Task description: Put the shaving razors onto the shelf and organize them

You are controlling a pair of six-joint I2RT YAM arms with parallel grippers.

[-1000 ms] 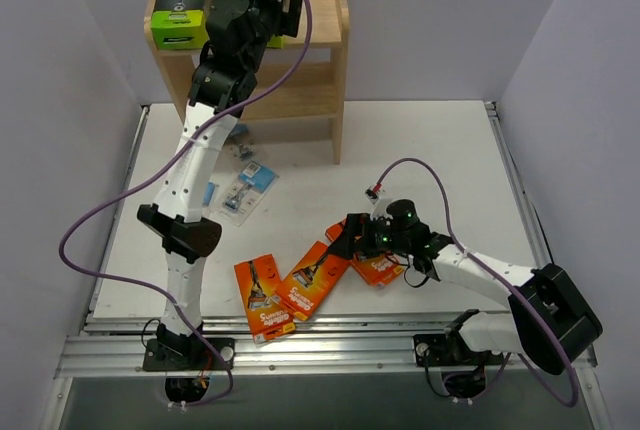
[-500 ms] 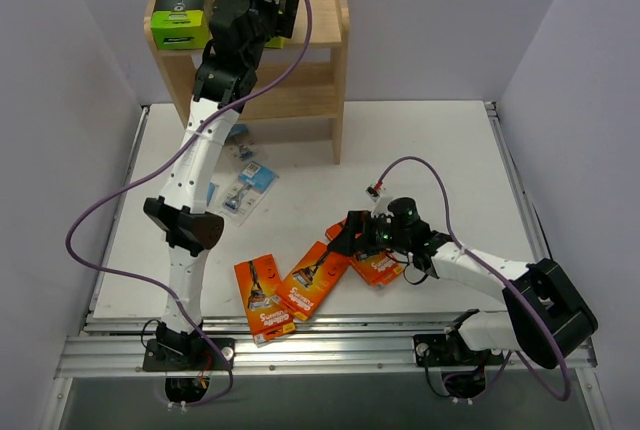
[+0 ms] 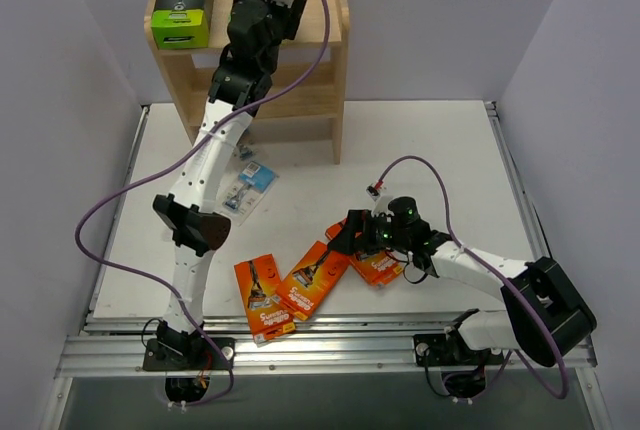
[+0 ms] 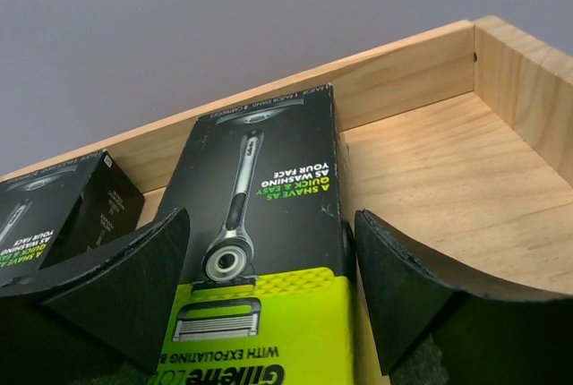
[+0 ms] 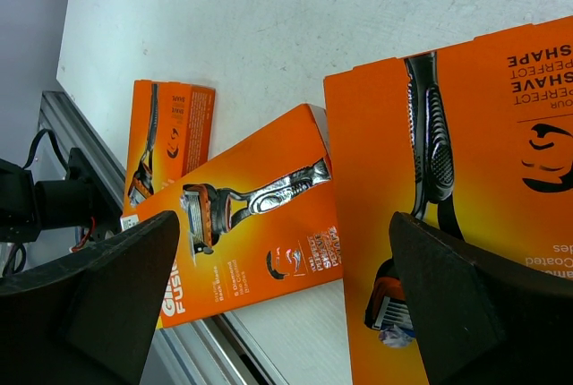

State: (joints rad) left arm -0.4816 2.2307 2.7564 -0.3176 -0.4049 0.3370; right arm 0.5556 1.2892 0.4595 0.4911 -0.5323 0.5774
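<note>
**A:** Where are the razors?

**B:** One black-and-green box (image 3: 181, 10) lies flat at the left end of the top tier of the wooden shelf (image 3: 322, 70). The second black-and-green box (image 4: 258, 251) lies flat just beside it on the same tier, printed face up. To its right is bare wood as far as the raised side panel.

**A:** And the left gripper?

**B:** The left gripper (image 4: 269, 224) is up at that top tier, arm stretched from the near edge. Its jaws are wide, w/ one dark finger along each long edge of the second box, very close. Can't tell if they press it or only flank it. The box rests on the wood.

**A:** The rest of the packs?

**B:** Three orange boxes sit on the white table (image 3: 430, 150) near its front edge, fanned out: left orange box (image 3: 262, 300), middle orange box (image 3: 312, 280), right orange box (image 3: 378, 265). Their corners are close together; touching or not, can't tell. The blister packs (image 3: 250, 188), clear w/ blue cards, lie on the table btw the shelf and the orange boxes, just beside the left arm and partly hidden by it.

**A:** Right gripper?

**B:** The right gripper (image 3: 345, 235) is low over the orange boxes, jaws spread fully apart. Nothing is clamped. The wrist view shows the middle box and the right box's edge in the gap.
</note>
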